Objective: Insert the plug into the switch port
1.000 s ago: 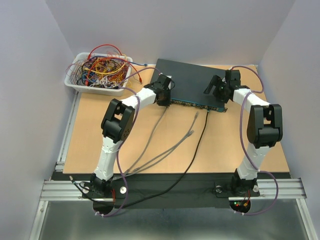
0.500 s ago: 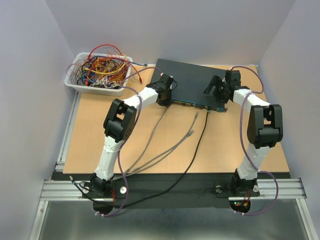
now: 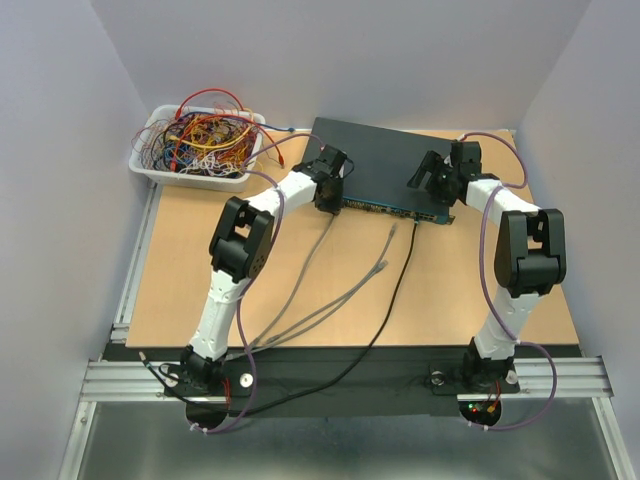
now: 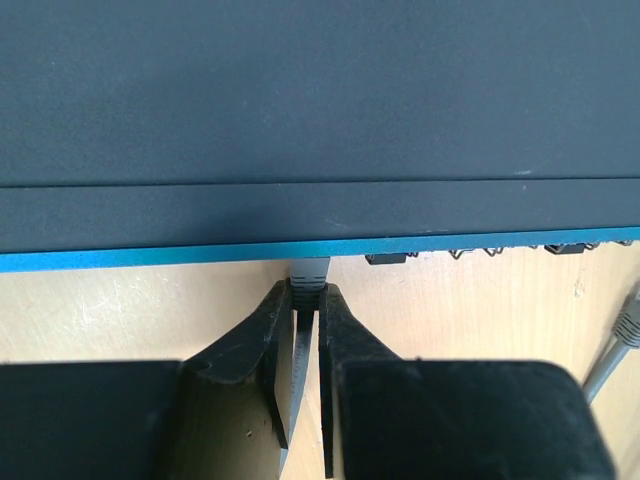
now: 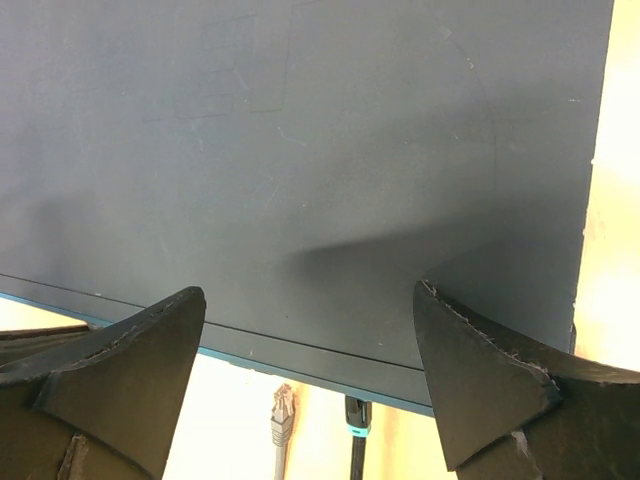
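Note:
The switch (image 3: 385, 158) is a flat dark grey-blue box at the back of the table, its teal front edge (image 4: 150, 259) facing the arms. My left gripper (image 3: 333, 203) is at that edge, near its left end, shut on a grey plug (image 4: 309, 270). The plug's tip touches the edge, and how far it sits in a port is hidden. In the left wrist view the fingers (image 4: 255, 330) pinch the plug from both sides. My right gripper (image 3: 428, 180) hangs open over the switch's top (image 5: 300, 150) near its right end, holding nothing.
A white tray (image 3: 150, 165) of tangled wires stands at the back left. Two loose grey cables (image 3: 310, 270) lie on the wooden table, one plug (image 5: 282, 405) lying just before the switch. A black cable (image 3: 400, 280) runs into a port (image 5: 357, 410) at the front edge.
The left wrist has edged slightly to the right and toward the switch with the plug. The right arm has stayed put.

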### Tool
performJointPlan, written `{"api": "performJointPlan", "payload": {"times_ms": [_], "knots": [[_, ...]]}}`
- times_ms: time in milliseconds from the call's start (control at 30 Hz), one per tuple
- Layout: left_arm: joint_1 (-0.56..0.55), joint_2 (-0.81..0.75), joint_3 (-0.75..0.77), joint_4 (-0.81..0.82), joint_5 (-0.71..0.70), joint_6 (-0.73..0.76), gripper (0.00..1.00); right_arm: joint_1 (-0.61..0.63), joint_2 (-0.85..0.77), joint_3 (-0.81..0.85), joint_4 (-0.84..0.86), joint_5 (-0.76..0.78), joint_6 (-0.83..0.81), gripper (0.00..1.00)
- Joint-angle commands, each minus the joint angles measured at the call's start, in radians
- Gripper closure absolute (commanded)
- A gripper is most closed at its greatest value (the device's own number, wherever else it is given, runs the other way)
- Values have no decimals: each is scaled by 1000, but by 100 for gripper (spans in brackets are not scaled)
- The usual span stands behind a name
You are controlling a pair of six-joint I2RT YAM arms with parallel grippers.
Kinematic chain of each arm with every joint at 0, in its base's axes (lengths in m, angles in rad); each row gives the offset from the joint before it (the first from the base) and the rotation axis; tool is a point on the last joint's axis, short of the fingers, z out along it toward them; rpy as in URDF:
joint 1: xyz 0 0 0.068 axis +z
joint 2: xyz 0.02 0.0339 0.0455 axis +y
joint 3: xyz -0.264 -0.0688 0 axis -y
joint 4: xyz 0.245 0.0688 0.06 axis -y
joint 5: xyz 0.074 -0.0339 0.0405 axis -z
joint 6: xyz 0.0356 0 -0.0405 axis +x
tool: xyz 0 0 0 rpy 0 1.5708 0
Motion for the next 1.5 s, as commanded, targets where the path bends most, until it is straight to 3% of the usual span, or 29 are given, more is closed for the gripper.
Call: {"api": "performJointPlan", "payload": {"times_ms": [0, 200, 433, 633, 967, 1200, 1467], "knots": [[82, 27, 92, 159, -82, 34, 100, -5, 29, -33, -29, 6, -2, 10], [96, 107, 264, 134, -68, 34, 100, -5, 40, -30, -29, 18, -7, 10], [120, 147, 316, 188, -86, 0, 100, -5, 38, -30, -29, 26, -10, 10], [122, 57, 218, 312, -168, -16, 100, -3, 35, -36, -29, 23, -8, 11], [116, 24, 249, 375, -227, -2, 100, -5, 14, -46, -26, 23, -10, 11], [97, -77, 91, 545, -276, 12, 100, -3, 12, -50, -23, 17, -10, 11], [88, -40, 108, 565, -290, 1, 100, -5, 11, -54, -18, 12, -8, 11]]}}
